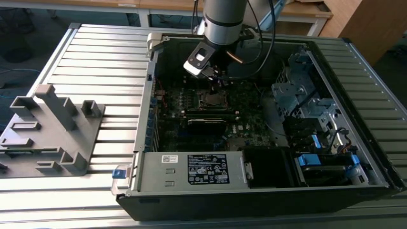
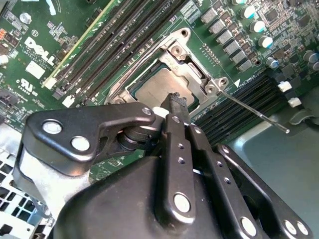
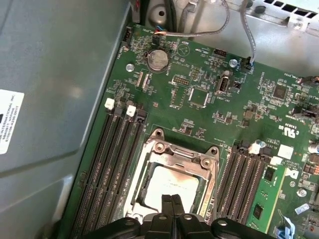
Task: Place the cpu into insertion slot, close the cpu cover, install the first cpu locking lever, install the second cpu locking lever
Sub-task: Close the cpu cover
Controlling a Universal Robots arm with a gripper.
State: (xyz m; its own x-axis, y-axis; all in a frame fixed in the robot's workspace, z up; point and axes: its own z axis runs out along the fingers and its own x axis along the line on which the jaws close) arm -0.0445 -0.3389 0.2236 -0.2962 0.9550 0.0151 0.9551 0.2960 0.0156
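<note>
- Exterior view: the arm reaches down into an open computer case [image 1: 145,109] lying on the slatted tabletop [image 1: 95,57]. The fingers [image 1: 218,81] hang just above the socket in the middle of the board, where the cpu [image 1: 212,99] sits. A grey fixture [image 1: 54,124] stands well apart at the exterior view's left.
- Second wrist view: the fingers [image 2: 177,102] are pressed together with nothing between them, their tip over the near edge of the cpu [image 2: 152,85]. Whether the tip touches the metal I cannot tell. The cpu lies flat in its slot, and the cpu cover [image 2: 192,65] is folded down around it. A thin locking lever [image 2: 254,111] starts at the socket corner just beside the tip. Its long axis slants away over the memory slots [image 2: 224,115], and its free end looks unhooked.
- First wrist view: the fingers [image 3: 167,205] meet along a narrow seam. The cpu [image 3: 169,183] lies directly under their tips, framed by the cpu cover [image 3: 179,155], with memory slots [image 3: 107,164] on either side.
</note>
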